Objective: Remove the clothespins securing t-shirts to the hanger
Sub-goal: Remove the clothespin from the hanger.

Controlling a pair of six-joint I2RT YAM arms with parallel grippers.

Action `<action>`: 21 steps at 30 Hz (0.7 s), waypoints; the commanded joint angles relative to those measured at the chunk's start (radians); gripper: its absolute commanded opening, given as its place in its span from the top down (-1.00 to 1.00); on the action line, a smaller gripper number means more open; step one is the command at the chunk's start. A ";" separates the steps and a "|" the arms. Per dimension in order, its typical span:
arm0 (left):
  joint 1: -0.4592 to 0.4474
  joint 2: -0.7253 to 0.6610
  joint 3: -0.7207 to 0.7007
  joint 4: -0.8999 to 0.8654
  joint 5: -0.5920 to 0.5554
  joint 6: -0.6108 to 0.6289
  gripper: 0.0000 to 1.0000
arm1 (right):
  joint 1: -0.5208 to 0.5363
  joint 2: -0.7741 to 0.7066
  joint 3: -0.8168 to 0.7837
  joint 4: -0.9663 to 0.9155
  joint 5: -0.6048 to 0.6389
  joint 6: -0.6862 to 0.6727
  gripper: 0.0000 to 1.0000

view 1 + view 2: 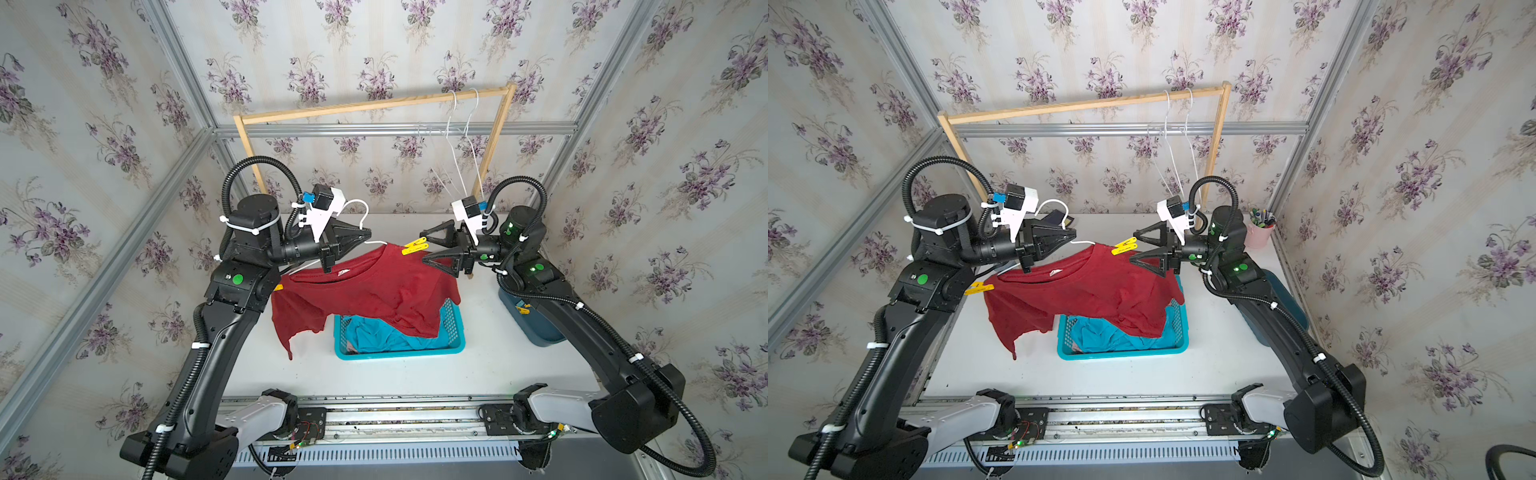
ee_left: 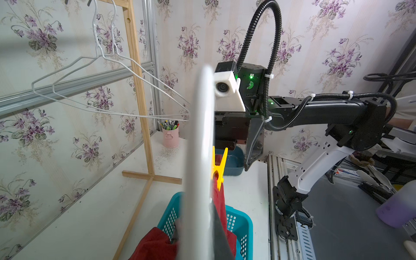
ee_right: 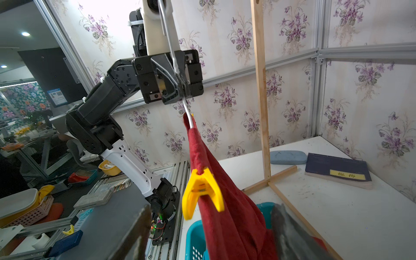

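Right gripper (image 1: 423,246) wide open, empty; yellow clothespin (image 1: 414,246) mid-frame just off its tips, handles toward it; left gripper (image 1: 366,235) clamps hanger (image 3: 172,54) neck

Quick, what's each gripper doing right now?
Left gripper: shut on the white hanger.
Right gripper: open, holding nothing, near a yellow clothespin.

a yellow clothespin (image 2: 218,170) grips the dark red t-shirt (image 2: 155,246) beside a blurred white hanger (image 2: 200,146), above a teal basket (image 2: 239,218).
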 commanded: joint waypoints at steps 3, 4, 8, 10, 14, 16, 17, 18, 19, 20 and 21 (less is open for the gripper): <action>-0.005 0.005 0.010 0.031 0.030 -0.014 0.98 | 0.014 -0.001 -0.017 0.154 -0.013 0.056 -0.60; -0.005 0.005 0.010 0.030 0.030 -0.016 0.98 | 0.016 0.000 -0.023 0.177 -0.015 0.067 -0.58; -0.006 0.003 0.009 0.031 0.032 -0.016 0.98 | 0.021 0.011 -0.025 0.223 -0.030 0.098 -0.45; -0.006 0.003 0.009 0.032 0.031 -0.018 0.98 | 0.021 0.014 -0.024 0.225 -0.033 0.100 -0.38; -0.006 0.005 0.011 0.032 0.031 -0.016 0.98 | 0.024 0.017 -0.025 0.222 -0.046 0.105 -0.22; -0.008 0.007 0.013 0.033 0.031 -0.017 0.98 | 0.026 0.023 -0.024 0.217 -0.053 0.106 -0.14; -0.008 0.008 0.012 0.034 0.032 -0.016 0.98 | 0.026 0.025 -0.024 0.214 -0.057 0.108 -0.12; -0.008 0.008 0.014 0.034 0.032 -0.017 0.98 | 0.029 0.029 -0.024 0.213 -0.059 0.110 -0.09; -0.008 0.008 0.013 0.034 0.033 -0.017 0.98 | 0.029 0.032 -0.024 0.213 -0.062 0.112 -0.05; -0.008 0.008 0.012 0.035 0.034 -0.016 0.98 | 0.031 0.037 -0.024 0.212 -0.064 0.116 0.00; -0.009 0.008 0.012 0.035 0.035 -0.018 0.98 | 0.033 0.040 -0.022 0.215 -0.064 0.119 0.06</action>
